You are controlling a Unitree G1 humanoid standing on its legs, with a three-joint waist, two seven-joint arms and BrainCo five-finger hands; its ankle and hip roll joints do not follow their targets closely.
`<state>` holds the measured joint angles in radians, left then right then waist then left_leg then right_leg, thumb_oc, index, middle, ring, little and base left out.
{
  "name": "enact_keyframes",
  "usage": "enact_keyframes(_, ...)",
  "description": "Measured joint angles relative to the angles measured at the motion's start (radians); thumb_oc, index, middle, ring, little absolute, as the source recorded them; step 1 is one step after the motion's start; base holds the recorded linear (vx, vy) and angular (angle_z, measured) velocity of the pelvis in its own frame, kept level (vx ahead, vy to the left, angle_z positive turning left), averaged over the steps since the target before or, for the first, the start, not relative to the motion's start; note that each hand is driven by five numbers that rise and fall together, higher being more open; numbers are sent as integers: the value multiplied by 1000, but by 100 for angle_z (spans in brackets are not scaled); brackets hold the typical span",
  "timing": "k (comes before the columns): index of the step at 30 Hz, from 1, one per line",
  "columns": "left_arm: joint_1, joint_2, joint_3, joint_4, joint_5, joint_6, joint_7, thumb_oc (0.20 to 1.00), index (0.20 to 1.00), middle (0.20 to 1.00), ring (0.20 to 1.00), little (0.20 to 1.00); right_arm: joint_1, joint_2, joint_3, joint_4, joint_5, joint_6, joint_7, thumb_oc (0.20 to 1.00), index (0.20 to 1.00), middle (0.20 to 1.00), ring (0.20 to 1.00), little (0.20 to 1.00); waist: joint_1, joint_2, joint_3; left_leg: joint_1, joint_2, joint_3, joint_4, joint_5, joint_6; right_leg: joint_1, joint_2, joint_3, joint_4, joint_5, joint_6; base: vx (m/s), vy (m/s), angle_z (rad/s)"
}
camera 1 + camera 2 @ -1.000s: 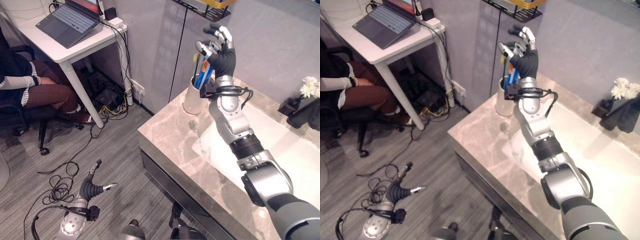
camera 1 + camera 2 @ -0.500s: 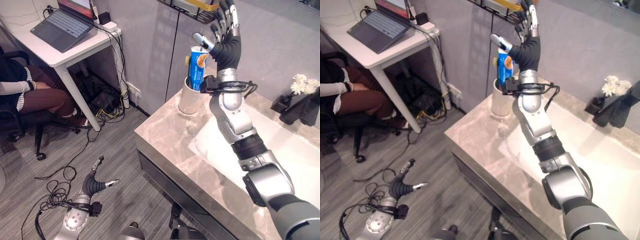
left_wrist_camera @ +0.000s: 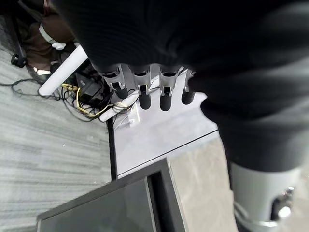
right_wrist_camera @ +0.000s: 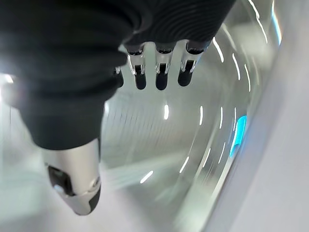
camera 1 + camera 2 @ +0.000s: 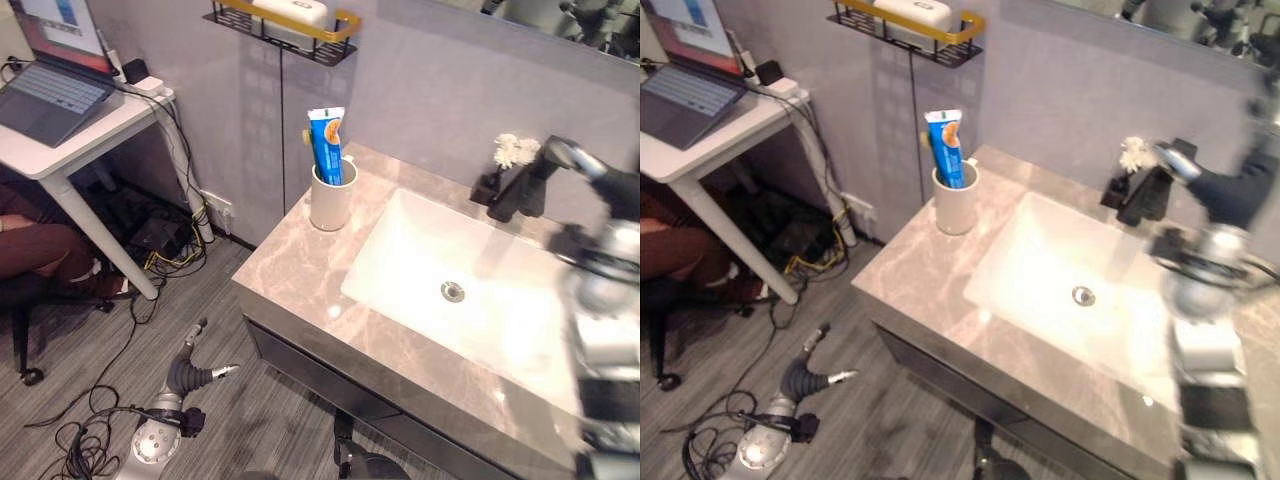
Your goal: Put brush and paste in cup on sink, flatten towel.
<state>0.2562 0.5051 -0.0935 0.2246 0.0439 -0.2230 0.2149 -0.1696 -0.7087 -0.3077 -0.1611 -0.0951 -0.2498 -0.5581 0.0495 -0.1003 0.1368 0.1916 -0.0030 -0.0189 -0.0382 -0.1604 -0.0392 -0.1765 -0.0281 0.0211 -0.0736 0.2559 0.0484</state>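
Observation:
A white cup (image 5: 331, 196) stands at the back left corner of the marble counter (image 5: 300, 275), beside the white sink basin (image 5: 420, 250). A blue toothpaste tube (image 5: 326, 145) stands upright in the cup, with no hand touching it. My right hand (image 5: 1236, 193) is raised on the far right, beyond the faucet, in motion. Its fingers (image 4: 161, 77) are straight and hold nothing. My left hand (image 5: 187, 374) hangs low over the floor in front of the cabinet, with relaxed fingers (image 3: 140, 87) and nothing in it.
A black faucet (image 5: 517, 190) and small white flowers (image 5: 511, 150) stand behind the basin. A gold-rimmed wall shelf (image 5: 285, 22) hangs above the cup. To the left is a white desk (image 5: 95, 125) with a laptop (image 5: 45, 88), a seated person (image 5: 35, 250) and floor cables (image 5: 150, 260).
My right hand has let go of the toothpaste tube, which stays in the cup, and has swung away to the right past the faucet. The camera has turned right.

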Motion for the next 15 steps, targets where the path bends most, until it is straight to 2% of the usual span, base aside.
enact_keyframes(1, -6, -6, 18, -1, 8, 4, 1, 1000, 1000, 1000, 1000, 1000, 77, -10, -100, -47, -101, 11, -29, 1000, 1000, 1000, 1000, 1000, -17, -1, -1, 2, -6, 13, 2, -5, 7, -1, -1, 18, 1, 3, 6, -45, 71, -36)
enact_keyframes(3, 1, -11, 33, 15, 18, 9, 0, 1000, 1000, 1000, 1000, 1000, 111, -7, -171, -69, -163, 19, -78, 1000, 1000, 1000, 1000, 1000, -53, -4, -6, 8, -14, 36, 4, -9, 15, -5, -2, 43, 0, 4, 21, -59, 75, -42)
enact_keyframes(5, -19, -26, 32, 53, 46, 12, 0, 1000, 1000, 1000, 1000, 1000, 192, -8, -243, -74, -197, 22, -112, 1000, 1000, 1000, 1000, 1000, -95, -14, -14, 15, -34, 73, 15, -15, 24, -12, -4, 83, 8, 2, 30, -52, 69, -45)
enact_keyframes(7, -25, -39, 36, 79, 54, 14, 8, 1000, 1000, 1000, 1000, 1000, 247, 1, -277, -63, -193, 20, -128, 1000, 1000, 1000, 1000, 1000, -117, -20, -22, 12, -38, 90, 22, -21, 33, -26, -3, 102, 20, -15, 49, -56, 70, -42)
enact_keyframes(8, -31, -40, 44, 110, 55, 14, 26, 1000, 1000, 1000, 1000, 1000, 283, 48, -309, -20, -188, 4, -144, 1000, 1000, 1000, 1000, 1000, -144, -33, -31, -4, -46, 114, 41, -27, 43, -38, -2, 136, 25, -31, 70, -112, 46, -38)
enact_keyframes(9, -32, -39, 47, 125, 55, 15, 36, 1000, 1000, 1000, 1000, 1000, 285, 74, -310, 5, -176, 1, -156, 1000, 1000, 1000, 1000, 1000, -152, -34, -33, -4, -47, 119, 42, -27, 44, -41, 1, 141, 25, -46, 90, -96, 51, -50)
enact_keyframes(10, -43, -36, 50, 153, 55, 17, 53, 1000, 1000, 1000, 1000, 1000, 288, 137, -318, 72, -89, -30, -171, 1000, 1000, 1000, 1000, 1000, -165, -48, -42, -19, -52, 145, 51, -26, 49, -61, 3, 172, 33, -71, 121, -78, 58, -52)
enact_keyframes(11, -63, -40, 49, 188, 55, 30, 68, 1000, 1000, 1000, 1000, 1000, 270, 209, -324, 127, 30, -54, -191, 1000, 1000, 1000, 1000, 1000, -179, -47, -42, -30, -57, 167, 55, -25, 61, -73, 5, 192, 34, -114, 176, -9, 82, -53)
enact_keyframes(12, -72, -42, 47, 204, 55, 35, 78, 1000, 1000, 1000, 1000, 1000, 254, 253, -333, 143, 85, -80, -195, 1000, 1000, 1000, 1000, 1000, -186, -45, -41, -35, -58, 173, 57, -25, 64, -78, 5, 196, 34, -136, 202, -34, 49, -42)
enact_keyframes(13, -94, -45, 41, 239, 55, 47, 85, 1000, 1000, 1000, 1000, 1000, 261, 338, -354, 176, 181, -132, -228, 1000, 1000, 1000, 1000, 1000, -192, -26, -34, -41, -50, 188, 52, -30, 83, -89, 18, 197, 45, -136, 204, -27, 36, -30)
enact_keyframes(14, -100, -50, 36, 248, 55, 53, 85, 1000, 1000, 1000, 1000, 1000, 284, 369, -374, 212, 213, -149, -255, 1000, 1000, 1000, 1000, 1000, -190, -30, -41, -36, -49, 193, 49, -28, 82, -85, 18, 192, 65, -122, 195, -111, 14, -22)
enact_keyframes(15, -94, -42, 28, 249, 57, 52, 84, 1000, 1000, 1000, 1000, 1000, 358, 371, -386, 284, 248, -156, -300, 1000, 1000, 1000, 1000, 1000, -192, -40, -50, -36, -70, 198, 61, -33, 87, -75, 13, 201, 78, -93, 186, -122, 21, -3)
